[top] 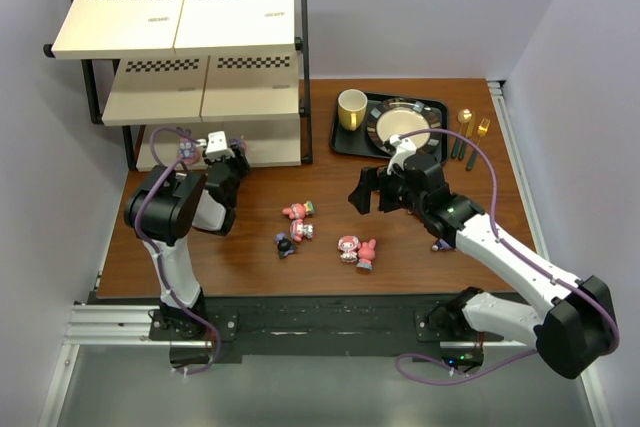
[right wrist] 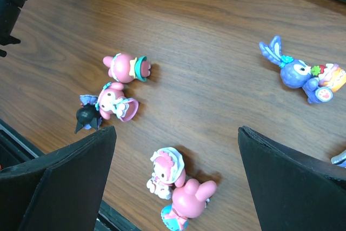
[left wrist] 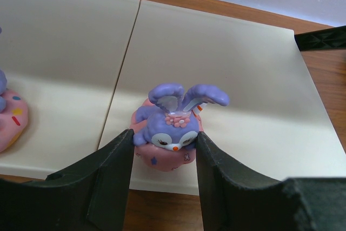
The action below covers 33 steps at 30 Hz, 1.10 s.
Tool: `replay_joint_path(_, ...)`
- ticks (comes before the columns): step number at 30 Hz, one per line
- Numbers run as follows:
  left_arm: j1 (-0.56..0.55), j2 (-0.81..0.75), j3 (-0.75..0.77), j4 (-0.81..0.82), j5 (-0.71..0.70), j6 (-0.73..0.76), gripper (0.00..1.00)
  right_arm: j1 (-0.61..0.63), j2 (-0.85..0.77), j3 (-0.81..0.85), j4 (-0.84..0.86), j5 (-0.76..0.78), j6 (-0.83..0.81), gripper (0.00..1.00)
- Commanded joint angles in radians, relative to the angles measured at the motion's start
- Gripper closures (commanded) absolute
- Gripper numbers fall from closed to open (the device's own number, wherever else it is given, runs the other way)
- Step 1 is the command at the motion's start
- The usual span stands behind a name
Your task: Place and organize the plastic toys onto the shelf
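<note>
- The three-tier shelf (top: 175, 12), a black tube frame with cream-white boards and black checkered strips, stands at the far left corner of the brown wooden table (top: 330, 172).
- The left gripper (top: 225, 152) reaches in at the shelf's lowest board.
- In the left wrist view, its two black fingers (left wrist: 116, 171) are clenched on the body of a purple plastic bunny with long ears (left wrist: 170, 125).
- This bunny sits upright at the near edge of the cream board, just right of the seam between two panels.
- A second toy on a pink sprinkled base (left wrist: 10, 117) stands on the same board, further left and cut off by the picture's edge.
- On the table between the arms lie five small toys:
  - a pink figure with a teal skirt (right wrist: 127, 67)
  - a pink-hooded figure (right wrist: 116, 104) touching a small dark navy figure (right wrist: 86, 117)
  - a bonneted pink figure (right wrist: 167, 169) against a pink bunny-eared one (right wrist: 189, 198)
- The right gripper (top: 368, 192) hangs above these toys with its claw released and the fingers (right wrist: 59, 182) spread wide.
- A blue-purple bunny holding a cake (right wrist: 303, 74) lies further right, apart from the others.
- At the far right are a black tray (top: 345, 142) with a plate, a yellow mug (top: 351, 109) and gold cutlery (top: 470, 132).
</note>
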Motion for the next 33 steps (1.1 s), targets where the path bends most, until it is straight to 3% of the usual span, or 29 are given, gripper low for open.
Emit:
replay_joint_path(1, 0.008, 0.004, 0.012, 0.326, 0.022, -0.016, 0.96, -0.004, 0.014, 0.032, 0.034, -0.017, -0.008, 0.01)
replay_joint_path(21, 0.006, -0.041, -0.083, 0.381, 0.021, -0.039, 0.42, -0.01, 0.019, 0.033, 0.025, -0.023, 0.004, 0.02)
replay_joint_path(33, 0.008, -0.074, -0.12, 0.384, 0.028, -0.044, 0.23, -0.01, 0.019, 0.036, 0.015, -0.017, -0.005, 0.01)
